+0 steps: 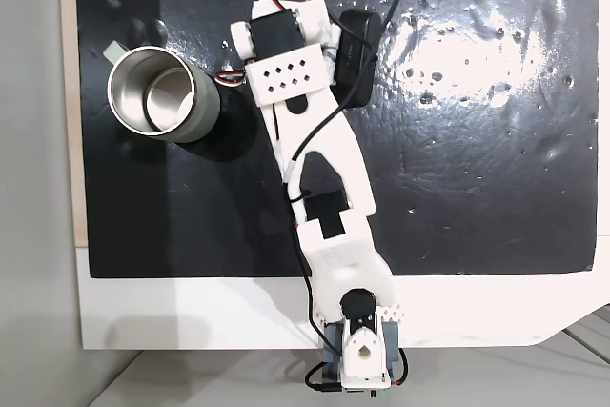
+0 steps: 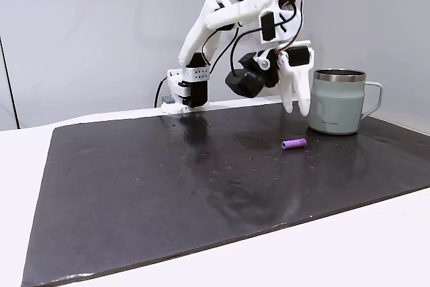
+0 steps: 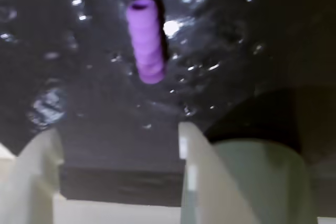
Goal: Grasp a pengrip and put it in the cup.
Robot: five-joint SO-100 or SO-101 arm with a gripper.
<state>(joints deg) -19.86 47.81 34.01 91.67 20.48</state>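
Observation:
The purple ribbed pengrip (image 2: 293, 144) lies on its side on the black mat, in front of the cup (image 2: 338, 101). My gripper (image 2: 295, 109) hangs fingers-down just above the mat, close to the cup's left wall and a short way behind the pengrip. In the wrist view the pengrip (image 3: 146, 40) lies ahead of the open gripper (image 3: 118, 132), slightly right of its middle, with nothing between the fingers. In the fixed view from above, the steel-lined cup (image 1: 162, 92) stands upright left of the arm's wrist (image 1: 286, 45), and the wrist covers the fingers.
The black mat (image 2: 168, 179) covers most of the white table. The arm's base (image 1: 357, 350) sits at the table's near edge in the fixed view from above. A pale grey-green surface (image 3: 262, 182), probably the cup's wall, is beside the right finger.

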